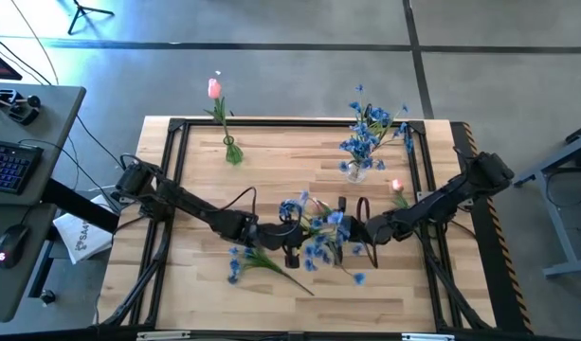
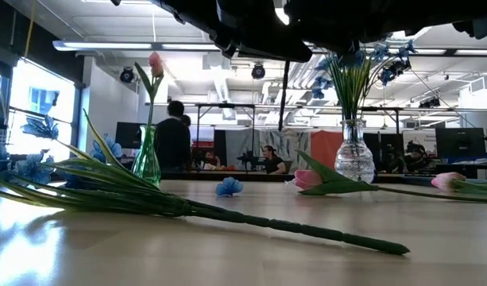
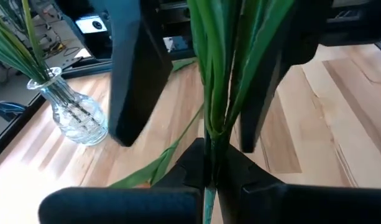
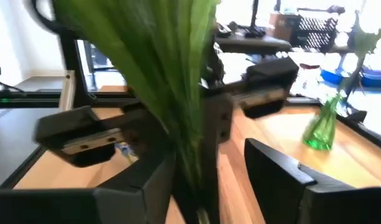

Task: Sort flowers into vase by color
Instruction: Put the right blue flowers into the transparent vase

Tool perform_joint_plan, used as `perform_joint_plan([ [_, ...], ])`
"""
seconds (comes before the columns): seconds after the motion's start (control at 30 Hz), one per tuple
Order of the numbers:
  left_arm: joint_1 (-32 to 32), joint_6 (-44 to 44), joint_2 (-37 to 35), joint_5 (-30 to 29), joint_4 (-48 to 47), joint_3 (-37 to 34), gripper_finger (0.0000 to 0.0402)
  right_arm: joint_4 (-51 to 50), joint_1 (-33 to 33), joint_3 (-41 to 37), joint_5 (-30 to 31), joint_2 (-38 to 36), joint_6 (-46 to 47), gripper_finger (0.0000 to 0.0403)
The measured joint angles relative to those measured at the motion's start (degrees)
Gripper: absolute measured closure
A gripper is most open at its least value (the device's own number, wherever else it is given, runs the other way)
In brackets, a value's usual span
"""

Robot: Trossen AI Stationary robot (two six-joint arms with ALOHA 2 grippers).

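A blue-blossomed spray with long green leaves hangs in the air between my two grippers near the table's middle. My left gripper is shut on its stem. My right gripper is open, with its fingers standing on either side of the leaf bunch. At the far side, a green vase holds one pink tulip. A clear glass vase there holds blue sprays. My left gripper pinches the spray's green stem between its two fingers, just below where the leaves fan out, coming from the table's left. The spray is lifted clear of the table. Its leaves reach away from the fingers toward my right gripper.
A second blue spray lies on the near part of the table, its long stem flat on the wood. Pink tulips lie near the clear vase, and a loose blue blossom lies alone. Black rails frame the table. People stand in the room beyond.
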Motion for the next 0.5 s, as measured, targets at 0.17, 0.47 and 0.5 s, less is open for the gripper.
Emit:
perform_joint_plan([
  [0.17, 0.00, -0.89, 0.00, 0.18, -0.14, 0.00, 0.0395, 2.63, 0.40, 0.02, -3.35, 0.00, -1.88, 0.0277],
  [0.47, 0.07, -2.64, 0.00, 0.30, -1.35, 0.08, 0.0390, 2.20, 2.63, 0.02, 1.97, -0.87, -6.00, 0.0393],
  [0.5, 0.29, -2.98, -0.03, 0.31, -1.51, 0.12, 0.0385, 1.42, 3.32, 0.02, 4.20, -1.49, -5.88, 0.0393],
])
